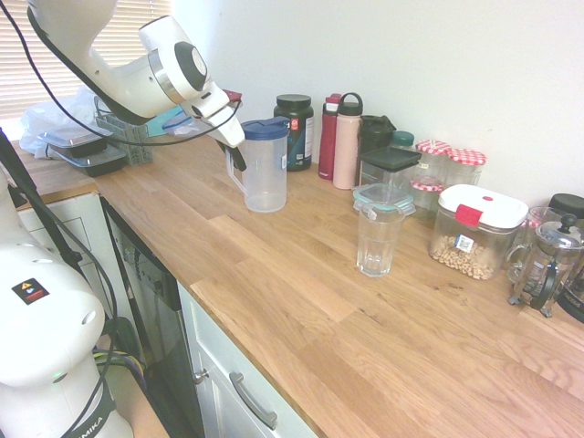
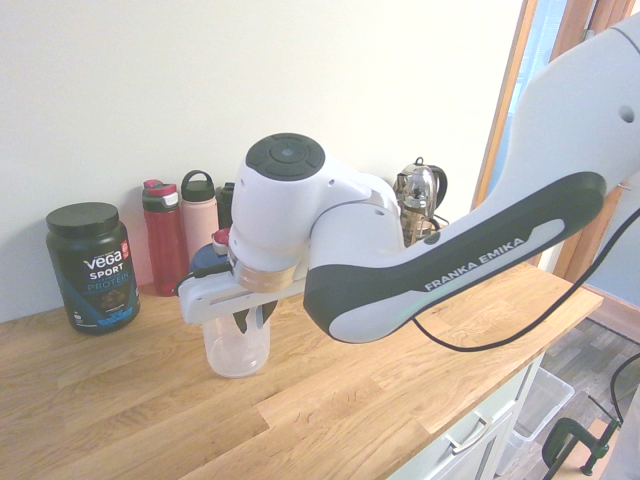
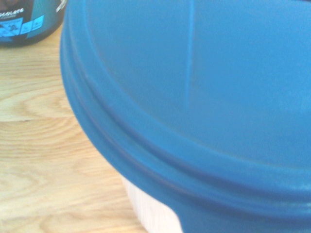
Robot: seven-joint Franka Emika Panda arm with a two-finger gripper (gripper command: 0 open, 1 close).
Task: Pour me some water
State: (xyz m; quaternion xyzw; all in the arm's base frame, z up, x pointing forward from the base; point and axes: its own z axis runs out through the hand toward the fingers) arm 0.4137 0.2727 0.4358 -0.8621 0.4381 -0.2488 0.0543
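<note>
Gripper (image 1: 239,157) fingers clamped on pitcher (image 1: 265,169) handle; pitcher stands on counter (image 1: 301,301), glass (image 1: 377,239) at its 4 o'clock, well apart. Risk: thin handle twisting in the pinch, pitcher swinging, slopping water short of glass.

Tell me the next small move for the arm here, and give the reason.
Probably lift the pitcher straight up a little, then carry it toward the empty glass. The gripper looks shut on the pitcher's handle, the blue lid is on, and the pitcher stands upright on the countertop, apart from the glass, so nothing can be poured yet.
</note>
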